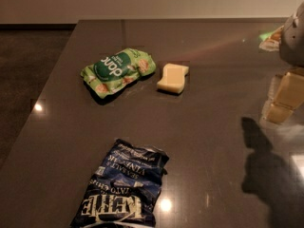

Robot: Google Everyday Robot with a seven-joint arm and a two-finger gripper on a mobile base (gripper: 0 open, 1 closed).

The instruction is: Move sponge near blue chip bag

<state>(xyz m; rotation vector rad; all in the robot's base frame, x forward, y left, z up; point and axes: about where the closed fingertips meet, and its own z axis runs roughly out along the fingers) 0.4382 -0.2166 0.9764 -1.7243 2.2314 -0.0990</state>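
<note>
The sponge [172, 78] is a small pale yellow block lying flat on the dark table [213, 141], just right of a light green snack bag. The blue chip bag [121, 186] lies at the table's front, navy with white lettering, well below and left of the sponge. My gripper [283, 101] hangs at the right edge of the view, above the table, to the right of the sponge and apart from it. It holds nothing that I can see.
A light green snack bag [118, 70] with a dark green oval logo lies beside the sponge on its left. A small green and orange object [270, 36] sits at the far right. The table's left edge runs diagonally, with floor beyond.
</note>
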